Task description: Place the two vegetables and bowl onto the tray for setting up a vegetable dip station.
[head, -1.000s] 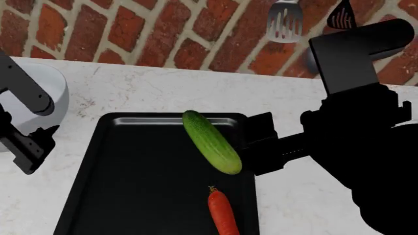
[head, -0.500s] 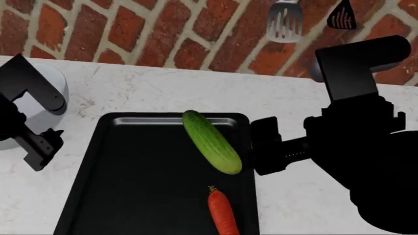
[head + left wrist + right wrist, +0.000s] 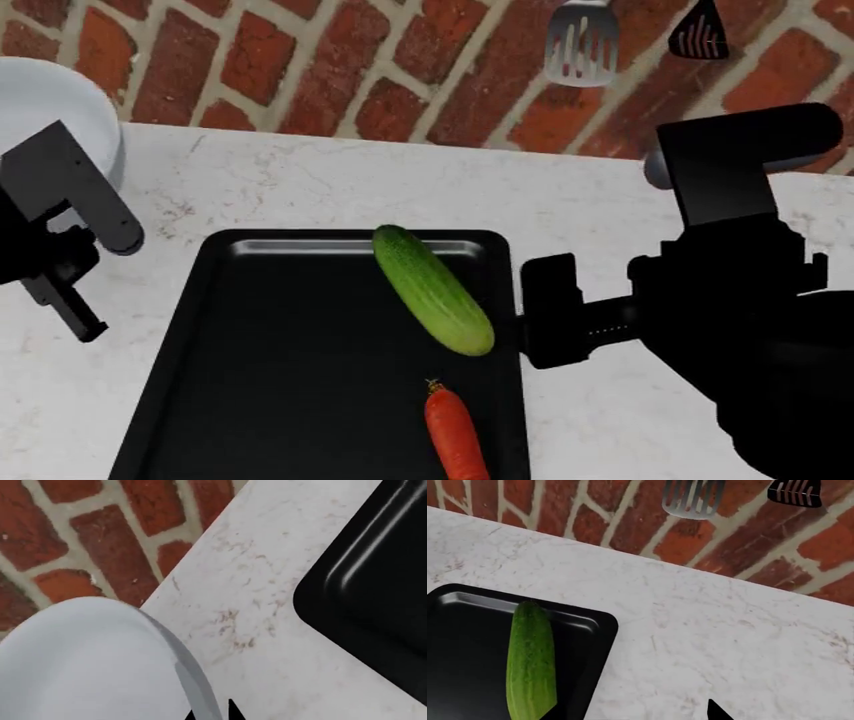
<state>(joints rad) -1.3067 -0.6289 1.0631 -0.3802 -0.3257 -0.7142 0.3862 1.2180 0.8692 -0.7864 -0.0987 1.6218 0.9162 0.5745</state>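
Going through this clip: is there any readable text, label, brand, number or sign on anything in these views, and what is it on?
None: no words, numbers, labels or signs can be read in any view.
The tray, cucumber, carrot and bowl are plain.
The robot's arms, the brick wall, the counter and the two hanging spatulas carry no markings either.

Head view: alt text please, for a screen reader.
A cucumber and a carrot lie on a black tray on a marble counter. The left gripper lifts a pale bowl beside it; the right gripper hovers nearby.
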